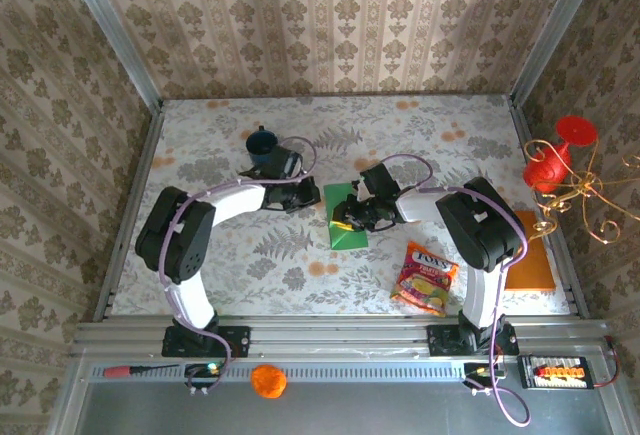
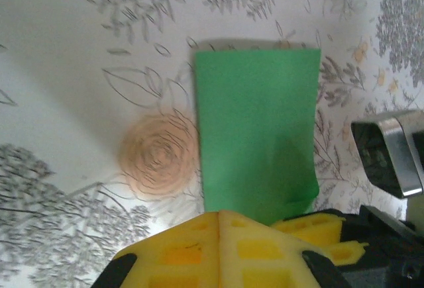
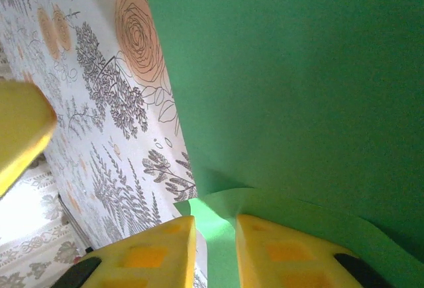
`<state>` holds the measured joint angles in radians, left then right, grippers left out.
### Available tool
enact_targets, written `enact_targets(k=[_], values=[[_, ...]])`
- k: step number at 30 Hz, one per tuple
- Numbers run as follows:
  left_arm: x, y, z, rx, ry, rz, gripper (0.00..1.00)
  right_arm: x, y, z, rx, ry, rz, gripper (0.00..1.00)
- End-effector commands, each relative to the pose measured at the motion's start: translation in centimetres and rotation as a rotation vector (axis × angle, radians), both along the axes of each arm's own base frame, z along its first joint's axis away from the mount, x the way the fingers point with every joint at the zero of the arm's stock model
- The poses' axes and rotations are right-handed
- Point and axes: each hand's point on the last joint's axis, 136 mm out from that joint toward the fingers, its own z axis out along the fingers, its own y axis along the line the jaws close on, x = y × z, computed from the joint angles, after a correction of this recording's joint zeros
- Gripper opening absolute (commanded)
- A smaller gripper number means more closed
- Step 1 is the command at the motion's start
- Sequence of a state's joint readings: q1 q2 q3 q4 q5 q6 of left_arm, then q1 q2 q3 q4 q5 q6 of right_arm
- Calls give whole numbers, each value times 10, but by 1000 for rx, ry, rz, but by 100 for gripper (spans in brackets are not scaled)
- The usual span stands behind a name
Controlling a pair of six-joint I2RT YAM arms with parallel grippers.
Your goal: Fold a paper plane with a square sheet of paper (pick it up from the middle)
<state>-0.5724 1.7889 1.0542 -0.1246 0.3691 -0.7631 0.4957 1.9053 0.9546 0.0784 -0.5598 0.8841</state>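
The square sheet of paper (image 1: 348, 217) is bright green and lies mid-table, folded into an upright rectangle (image 2: 255, 129). My left gripper (image 1: 319, 195) is shut, its yellow tips (image 2: 218, 214) meeting in the air just left of the sheet. My right gripper (image 1: 343, 223) reaches in from the other side. Its jaws (image 3: 215, 225) stand slightly apart, with a raised flap of the green paper (image 3: 298, 69) in the gap. One right finger (image 2: 319, 227) shows beside the left tips.
A blue mug (image 1: 262, 145) stands behind the left gripper. A colourful snack packet (image 1: 427, 277) lies front right, with an orange-brown board (image 1: 530, 255) at the right edge. A red ornament with gold wire (image 1: 555, 160) hangs over the right wall.
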Motion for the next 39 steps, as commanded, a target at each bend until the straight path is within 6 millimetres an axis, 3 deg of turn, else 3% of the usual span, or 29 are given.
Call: enact_targets(k=[1,6,10,16,31,34,39], values=[[-10,-7,4,-3,-10,-35,4,-26,-35,-45,-187,137,-40,20],[-25,-20,-6,2,24,-81,0,-26,-37,-46,-207,142,-40,4],[-36,-26,-16,2,58,-103,0,-26,-35,-46,-202,144,-37,0],[-41,-35,-25,14,91,-123,0,-26,-36,-46,-208,147,-36,0],[-41,-25,-49,102,136,-102,0,-22,-32,-42,-180,133,-41,0],[-45,-20,-55,131,158,-110,0,-17,-24,-32,-128,109,-33,0],[-55,-4,-68,205,195,-146,0,2,-12,14,-9,-15,-3,0]])
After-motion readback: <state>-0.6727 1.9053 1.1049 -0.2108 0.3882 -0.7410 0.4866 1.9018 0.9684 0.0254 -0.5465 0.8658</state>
